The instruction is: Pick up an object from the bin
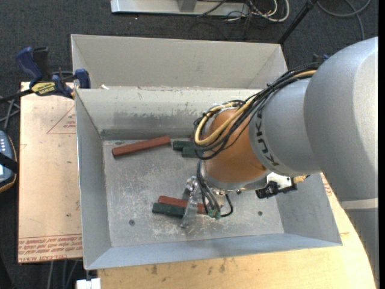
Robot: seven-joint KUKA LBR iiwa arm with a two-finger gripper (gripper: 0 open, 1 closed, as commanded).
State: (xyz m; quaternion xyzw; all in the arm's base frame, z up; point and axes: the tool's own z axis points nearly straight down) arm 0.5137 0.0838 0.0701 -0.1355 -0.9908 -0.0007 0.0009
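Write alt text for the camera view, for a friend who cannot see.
A grey robot arm reaches from the right into a grey metal bin, its gripper low beside a small red-brown block and a dark green block. A longer red-brown bar and another dark green piece lie further back.

floor: dark grey carpet (42, 11) | top edge: pale metal stand foot (174, 5) | beside it: tangled cables (267, 2)

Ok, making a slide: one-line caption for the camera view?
The hand sits low beside a short red bar and a dark green bar near the front of the grey bin.
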